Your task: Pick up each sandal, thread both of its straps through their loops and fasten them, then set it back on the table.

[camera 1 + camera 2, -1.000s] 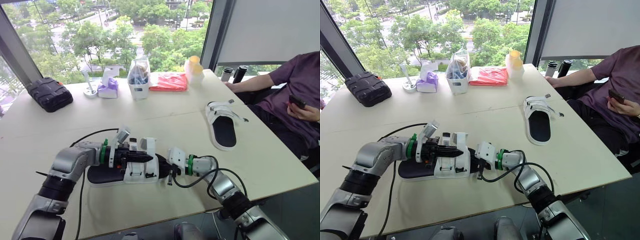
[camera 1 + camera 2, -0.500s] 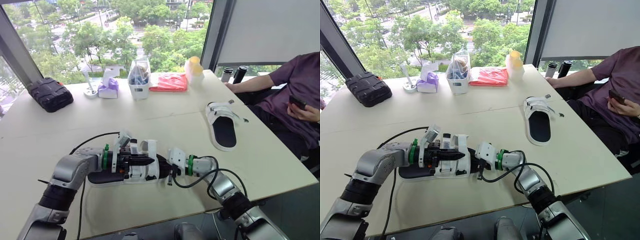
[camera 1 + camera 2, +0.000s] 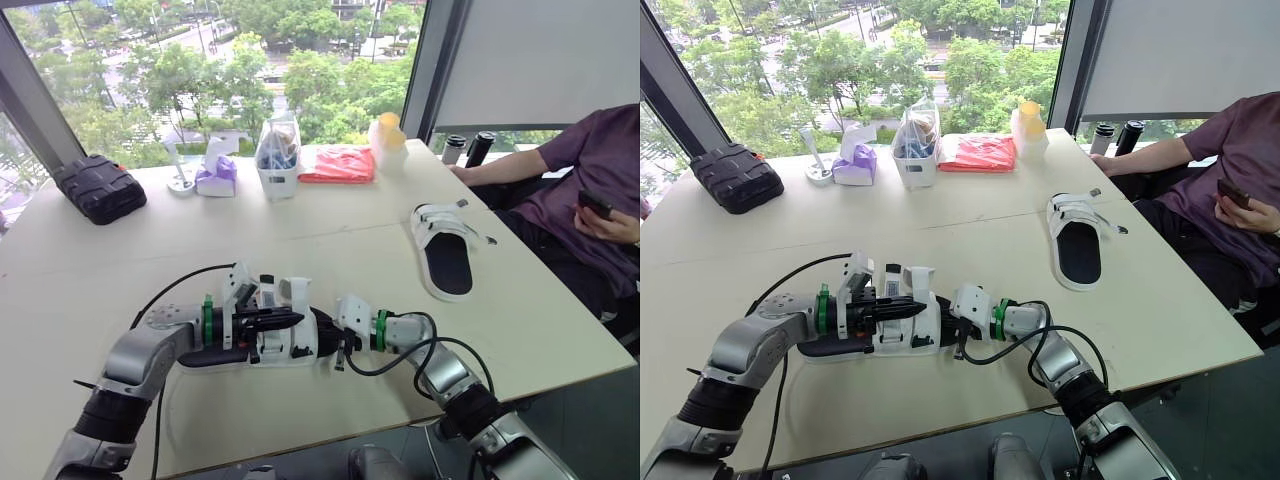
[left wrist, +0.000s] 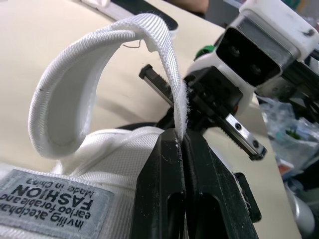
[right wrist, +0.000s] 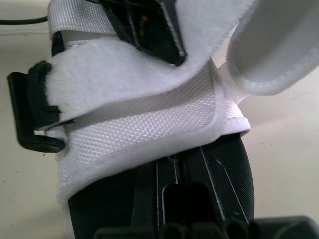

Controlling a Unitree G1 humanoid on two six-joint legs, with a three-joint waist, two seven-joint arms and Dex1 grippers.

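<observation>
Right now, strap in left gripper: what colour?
White strap; left wrist view shows it best.

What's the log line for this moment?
step: fastening | left gripper: shut on strap | right gripper: at strap end of near sandal | far sandal: on table, right side

Beige table point(image 3: 90, 270), daylit. Window point(image 3: 180, 70) spans 10 to 12 o'clock, trees point(image 3: 330, 80) outside. Dark pillar point(image 3: 437, 60) at 1 o'clock; white panel point(image 3: 540, 60) at 2 o'clock.
</observation>
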